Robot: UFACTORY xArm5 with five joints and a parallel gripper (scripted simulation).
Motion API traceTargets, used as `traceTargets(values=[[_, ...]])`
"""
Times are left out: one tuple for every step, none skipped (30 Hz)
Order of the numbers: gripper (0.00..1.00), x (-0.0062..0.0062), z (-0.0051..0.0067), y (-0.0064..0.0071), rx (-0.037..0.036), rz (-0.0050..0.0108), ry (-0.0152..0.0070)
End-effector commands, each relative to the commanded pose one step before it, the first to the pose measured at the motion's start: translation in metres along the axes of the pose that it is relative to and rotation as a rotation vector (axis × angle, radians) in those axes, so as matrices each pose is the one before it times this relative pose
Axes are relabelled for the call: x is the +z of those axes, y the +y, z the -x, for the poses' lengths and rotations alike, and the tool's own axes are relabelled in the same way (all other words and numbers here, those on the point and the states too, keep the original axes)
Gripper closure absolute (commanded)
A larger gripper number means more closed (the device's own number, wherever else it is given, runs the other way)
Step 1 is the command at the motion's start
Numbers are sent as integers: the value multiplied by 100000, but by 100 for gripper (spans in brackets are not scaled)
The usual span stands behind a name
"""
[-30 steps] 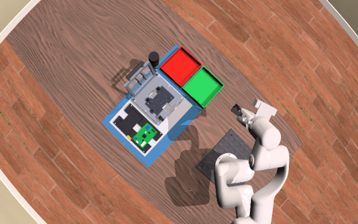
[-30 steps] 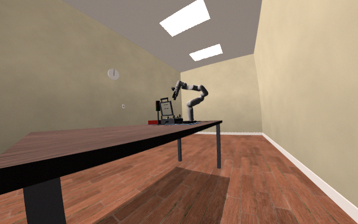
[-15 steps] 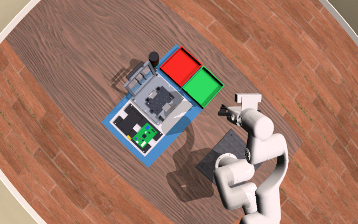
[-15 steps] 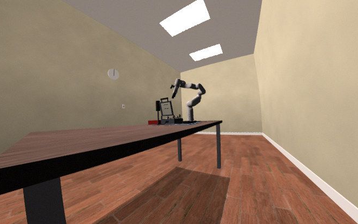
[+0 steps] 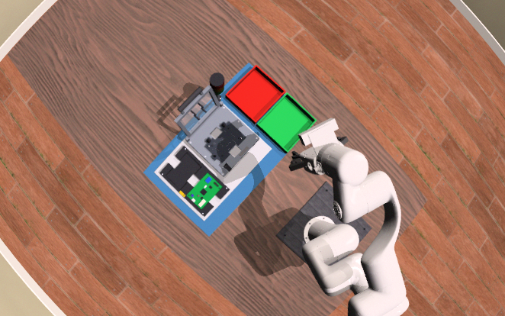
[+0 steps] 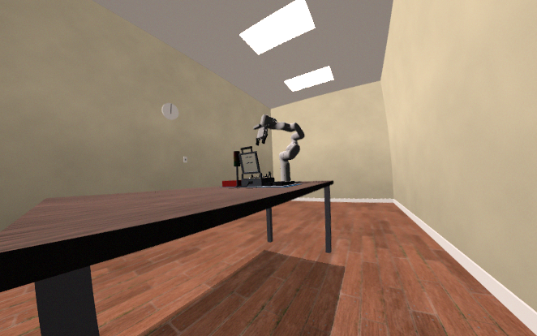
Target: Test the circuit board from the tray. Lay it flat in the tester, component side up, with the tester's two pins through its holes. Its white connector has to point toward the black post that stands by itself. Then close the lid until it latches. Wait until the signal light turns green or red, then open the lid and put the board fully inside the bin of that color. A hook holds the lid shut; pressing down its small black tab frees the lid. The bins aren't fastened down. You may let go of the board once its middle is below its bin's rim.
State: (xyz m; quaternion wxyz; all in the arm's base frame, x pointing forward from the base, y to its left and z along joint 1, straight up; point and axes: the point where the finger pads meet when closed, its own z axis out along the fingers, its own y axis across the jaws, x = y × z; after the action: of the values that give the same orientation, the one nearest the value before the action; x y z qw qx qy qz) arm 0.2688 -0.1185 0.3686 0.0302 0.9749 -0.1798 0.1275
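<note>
The green circuit board point(image 5: 205, 191) lies in the white tray point(image 5: 191, 180) at the near end of the blue mat. The grey tester point(image 5: 224, 143) stands beside the tray with its lid point(image 5: 197, 108) raised upright; the lid also shows in the side view point(image 6: 248, 161). The dark signal light post point(image 5: 217, 82) stands at the tester's far corner. The red bin point(image 5: 255, 93) and the green bin point(image 5: 284, 122) sit side by side beyond the tester. My gripper point(image 5: 297, 160) is open and empty, high above the mat's edge near the green bin; it also shows in the side view point(image 6: 259, 137).
The arm's dark base plate point(image 5: 323, 226) lies on the table to the right of the mat. The arm's elbow and links rise over it. The table edge runs along the left of the mat area.
</note>
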Motion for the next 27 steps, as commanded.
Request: traceTargets(values=[[0,21,-1319,-2033,-16435,-1935,-2229],[0,24,-188,-257,-2196,-258,-258],[0,26,-200,-265,-2281,-269,-265],[0,33,-243,-315,-2719,-321,-311],[0,37,-267,-336,-2917,-346,-329],[0,39,-276,-336,-2937,-349,-326],[0,41,-280,-330,-2911,-347,-318],[0,43,-286,-326,-2898,-346,-311],[0,45,-292,-322,-2892,-346,-306],[0,47,-299,-319,-2895,-347,-301],[0,49,-306,-316,-2895,-348,-297],[0,51,-313,-313,-2894,-348,-292],[0,53,-320,-310,-2897,-349,-288],[0,55,-326,-307,-2897,-350,-283],[0,57,-333,-303,-2898,-350,-279],[0,0,0,0,0,0,0],[0,0,0,0,0,0,0],[0,178,-985,-891,-8457,-1025,-788],[0,49,-273,-218,-2204,-268,-200],[0,52,-287,-224,-2285,-277,-204],[0,64,-346,-264,-2720,-330,-240],[0,71,-378,-280,-2926,-356,-254],[0,74,-388,-278,-2949,-359,-252],[0,75,-391,-270,-2921,-355,-246],[0,77,-394,-264,-2903,-353,-240],[0,79,-400,-259,-2900,-353,-236],[0,81,-406,-254,-2901,-353,-233]])
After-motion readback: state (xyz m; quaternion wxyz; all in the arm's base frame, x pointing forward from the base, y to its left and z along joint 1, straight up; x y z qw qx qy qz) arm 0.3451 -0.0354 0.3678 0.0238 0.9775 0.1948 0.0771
